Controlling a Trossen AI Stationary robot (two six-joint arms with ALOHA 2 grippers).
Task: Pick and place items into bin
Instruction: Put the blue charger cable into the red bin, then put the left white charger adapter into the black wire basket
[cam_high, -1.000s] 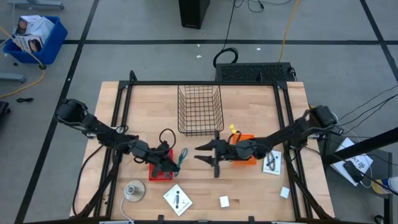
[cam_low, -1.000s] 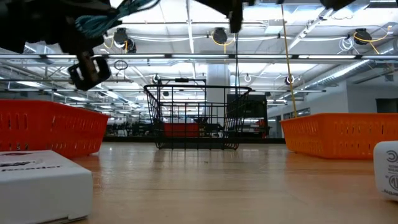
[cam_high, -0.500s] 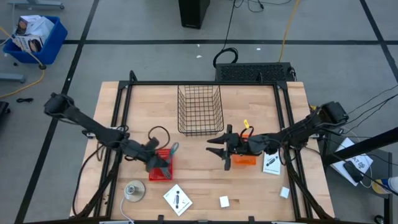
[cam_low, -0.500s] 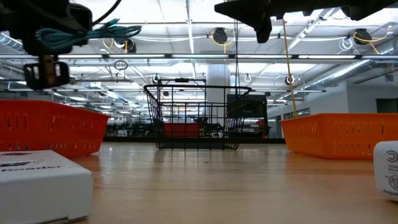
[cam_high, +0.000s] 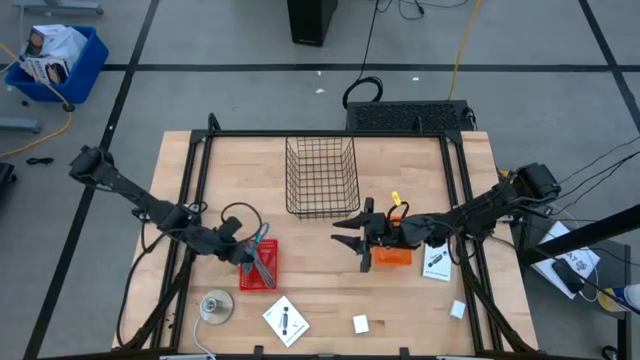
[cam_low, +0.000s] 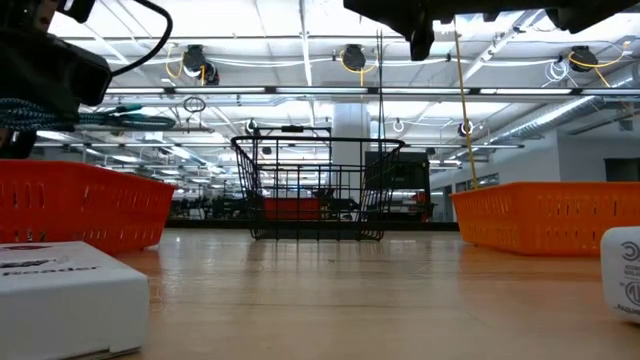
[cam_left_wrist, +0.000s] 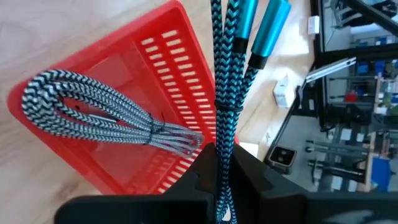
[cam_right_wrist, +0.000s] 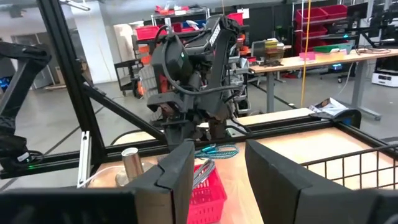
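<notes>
While my left end effector (cam_high: 252, 248) hangs over the red basket (cam_high: 259, 268) in the lower left middle of the high view, it pinches a teal braided cable (cam_left_wrist: 231, 68) tight between its two dark fingers. The cable sticks up past my fingers in the left wrist view, and its two shiny teal plugs are near the top of that frame. Down inside the red basket lies a second cable (cam_left_wrist: 99, 115), black and white, folded into a loop.

My right end effector (cam_high: 352, 236) is up in the air near the middle of the high view, just left of the orange basket (cam_high: 392, 252). Its fingers are apart and nothing is between them.

The black wire bin (cam_high: 321, 178) stands in the upper middle of the worktop (cam_high: 400, 310), apart from both arms.

More items lie along the lower part of the high view. A white card with a black mark (cam_high: 286, 320) is at the lower middle, a small white cube (cam_high: 361, 323) sits to its right, and another white cube (cam_high: 458, 310) is farther right. A second white card (cam_high: 437, 262) with a dark thing on it lies right of the orange basket. A round grey disc (cam_high: 215, 307) sits at the lower left.
</notes>
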